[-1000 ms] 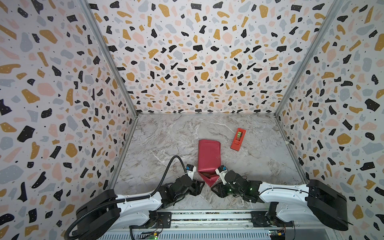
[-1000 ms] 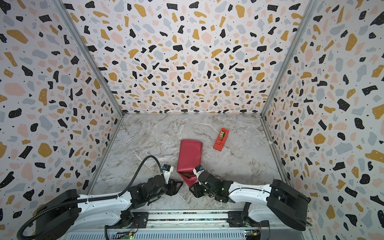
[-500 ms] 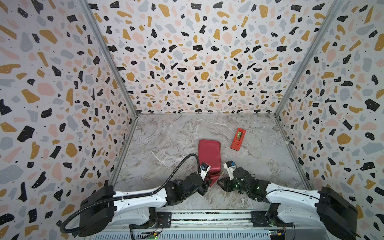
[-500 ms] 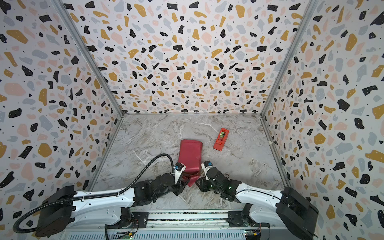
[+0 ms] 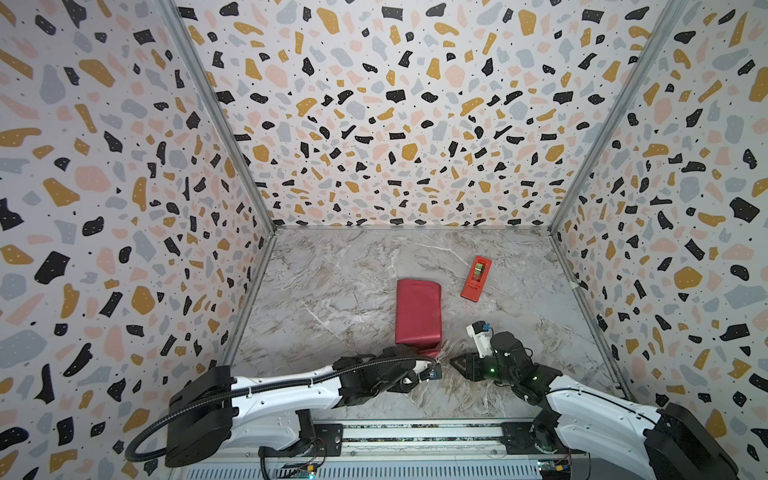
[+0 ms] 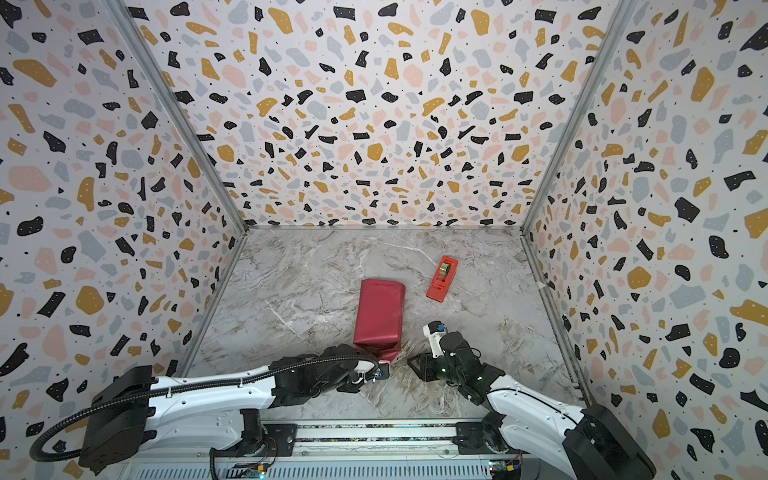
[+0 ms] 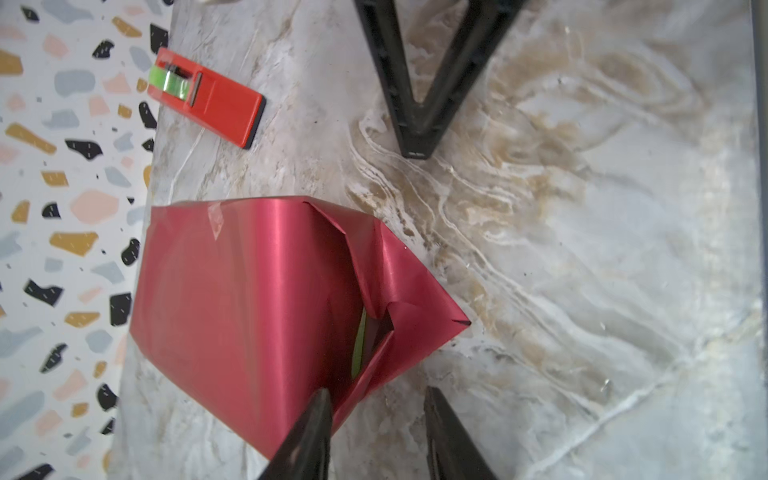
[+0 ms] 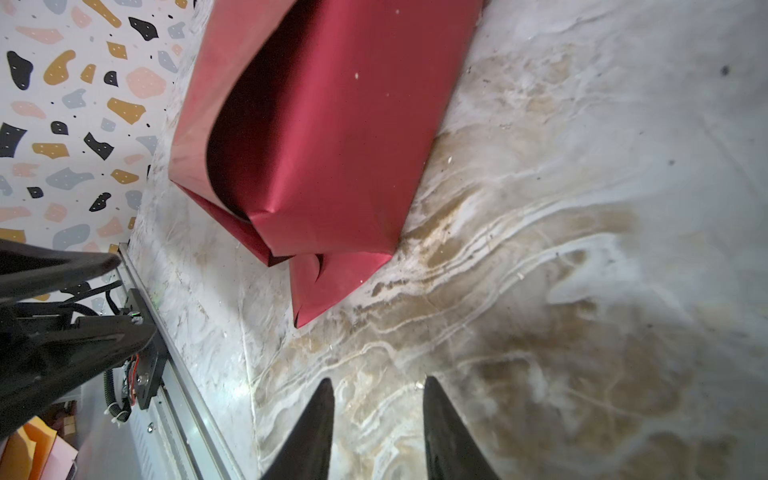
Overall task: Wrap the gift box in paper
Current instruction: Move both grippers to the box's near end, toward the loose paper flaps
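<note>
Looked down on a marble table point(image 5: 332, 291) boxed in by speckled walls point(image 5: 374, 104), cut off at the near edge by the rail point(image 5: 415, 434). Saw the left arm point(image 5: 286, 388) stretched low across the front, hiding its own fingers in both top views. Found the paper point(image 5: 417, 311) near the table's middle, wound crimson side out round the gift box point(image 7: 360, 347) as a long parcel. Made out only a thin green sliver of box through a gap in the near end's folds. Noted a dark hollow under a loose curl of the sheet in the right wrist view; could not make out anything inside.

Spotted the red tape dispenser point(image 5: 476, 278) apart from the parcel, behind it and to its right. Caught the left gripper point(image 7: 376, 392) in its wrist view with jaws parted and bare marble in the gap. Saw one finger point(image 7: 316, 428) overlapping the edge of the near flap; could not tell touching from merely in front. Saw the right gripper point(image 8: 378, 384) likewise parted, clasping nothing, over bare marble and clear of the pointed flap. Picked out a strip of clear tape point(image 7: 216, 222) near the parcel's far end.

Against a second before: found the left arm swung rightward, now across the front of the parcel's near end instead of left of it. Found the right gripper drawn back off the flap toward the right. Saw parcel and dispenser unmoved.
</note>
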`<state>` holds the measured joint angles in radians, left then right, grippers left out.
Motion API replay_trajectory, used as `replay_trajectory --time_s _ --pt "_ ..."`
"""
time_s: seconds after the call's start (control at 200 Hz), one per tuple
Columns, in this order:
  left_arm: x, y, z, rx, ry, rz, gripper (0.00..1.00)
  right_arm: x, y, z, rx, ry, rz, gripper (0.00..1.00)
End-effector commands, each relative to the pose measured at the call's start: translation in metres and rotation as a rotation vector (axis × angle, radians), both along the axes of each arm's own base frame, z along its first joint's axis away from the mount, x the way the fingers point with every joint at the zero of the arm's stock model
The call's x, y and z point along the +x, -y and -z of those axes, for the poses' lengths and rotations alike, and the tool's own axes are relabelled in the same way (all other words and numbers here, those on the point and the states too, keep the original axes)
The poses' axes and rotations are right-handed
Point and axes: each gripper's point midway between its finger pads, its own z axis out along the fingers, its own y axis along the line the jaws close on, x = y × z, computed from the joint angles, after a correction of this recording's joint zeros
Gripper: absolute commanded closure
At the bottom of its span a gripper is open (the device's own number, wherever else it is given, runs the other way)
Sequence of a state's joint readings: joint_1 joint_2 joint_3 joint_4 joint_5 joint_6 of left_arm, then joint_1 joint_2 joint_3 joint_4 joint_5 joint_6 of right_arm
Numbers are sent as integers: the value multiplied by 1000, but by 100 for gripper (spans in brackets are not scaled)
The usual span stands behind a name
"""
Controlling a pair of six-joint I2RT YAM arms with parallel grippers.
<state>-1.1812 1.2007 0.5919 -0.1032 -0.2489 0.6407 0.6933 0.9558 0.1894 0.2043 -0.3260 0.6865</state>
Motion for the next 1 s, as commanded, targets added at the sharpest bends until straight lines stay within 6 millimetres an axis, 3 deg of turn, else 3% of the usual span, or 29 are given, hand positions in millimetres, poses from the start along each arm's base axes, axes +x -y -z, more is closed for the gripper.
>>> replay_trajectory --time_s 0.0,0.18,0.365,0.611,0.861,0.996 --pt "4 -1 7 196 104 143 64 -5 -7 -8 58 10 -41 64" --pt "6 -2 21 230 85 120 64 -9 -14 -4 72 -38 -44 65" --pt "-4 8 10 70 38 107 63 -10 -36 -7 87 -69 -46 64" --pt "-20 0 33 78 -29 134 63 -13 -55 -6 115 -112 13 64" --pt "-20 14 52 117 -53 175 63 -2 -19 1 105 -109 129 64" --pt "-16 12 69 233 -63 184 62 4 2 -2 82 -68 172 64"
